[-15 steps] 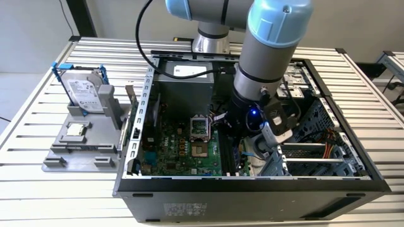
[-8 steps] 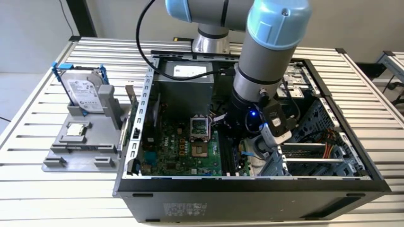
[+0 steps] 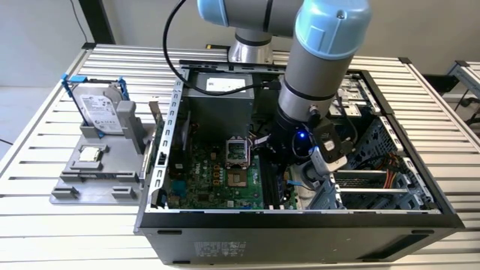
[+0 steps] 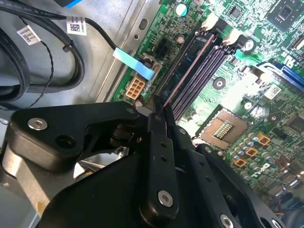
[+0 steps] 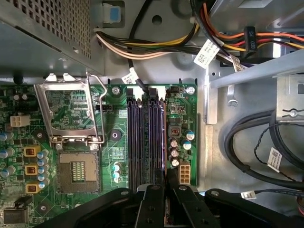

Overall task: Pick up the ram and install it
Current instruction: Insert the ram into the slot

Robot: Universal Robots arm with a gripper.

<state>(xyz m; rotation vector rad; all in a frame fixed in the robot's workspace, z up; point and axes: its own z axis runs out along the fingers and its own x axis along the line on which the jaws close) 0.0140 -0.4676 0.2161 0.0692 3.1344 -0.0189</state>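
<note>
The ram shows edge-on as a thin dark strip with a reddish edge, lined up along the outermost of the long black memory slots. My gripper is shut on its near end, the black fingers pinched close on either side. In the first wrist view the gripper hangs over the near end of the slots, with the ram standing over the slot closest to the board's edge. In the exterior view the gripper is low inside the open computer case, over the green motherboard.
A CPU socket with its raised metal frame lies beside the slots. Cable bundles and black cords run along the case floor. Outside the case, a hard drive in a blue frame stands on a grey fixture.
</note>
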